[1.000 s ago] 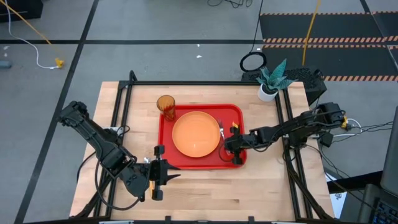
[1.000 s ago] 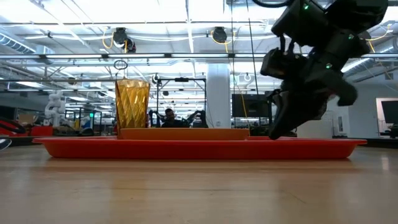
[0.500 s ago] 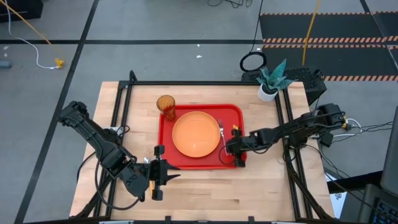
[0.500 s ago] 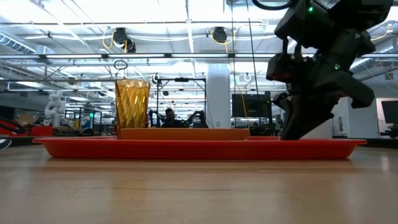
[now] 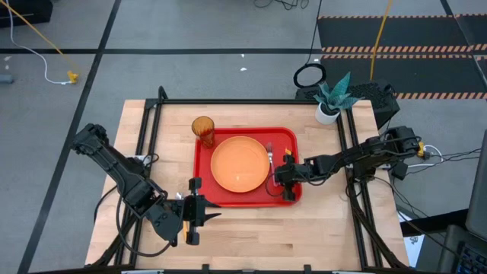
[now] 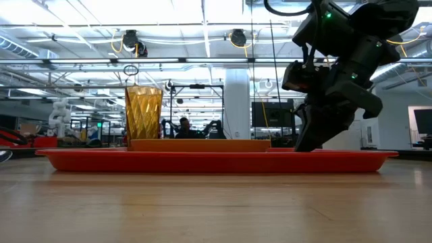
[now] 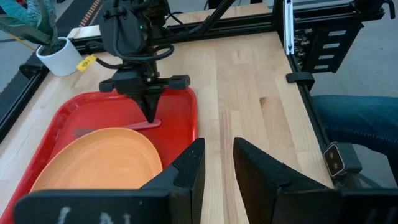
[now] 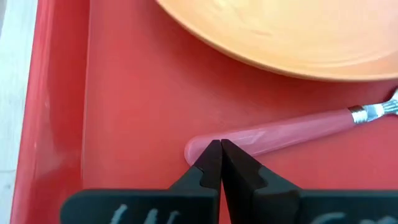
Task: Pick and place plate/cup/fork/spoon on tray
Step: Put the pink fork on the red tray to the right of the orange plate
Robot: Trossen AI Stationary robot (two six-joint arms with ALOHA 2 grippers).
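The red tray (image 5: 289,138) lies mid-table. On it rests the orange plate (image 5: 240,163), and the amber cup (image 5: 202,128) stands upright at its far left corner. The fork (image 5: 269,154), with its pinkish-red handle, lies flat on the tray just right of the plate, tines toward the far edge. My right gripper (image 5: 280,173) is shut, its tips down at the fork's near end. My left gripper (image 5: 213,216) hovers open over the wood by the tray's near edge, holding nothing. The spoon lies on the wood at the left, partly hidden under my left gripper. My right gripper sets its shut fingertips (image 8: 211,155) on the free end of the fork's handle (image 8: 200,147). The fingers come slanting down from the table's right side. The fork lies flat on the tray floor, its tines beside the plate's rim.
A small potted plant (image 5: 329,103) stands at the table's far right corner. A black frame rail (image 5: 243,101) runs round the table top. Bare wood (image 5: 304,236) lies between the tray and the near edge. A person's leg (image 7: 354,118) shows beside the table.
My right gripper has stayed shut over the fork's handle end, rolling a little at the wrist and shifting slightly back and forth. The fork stays flat on the tray.
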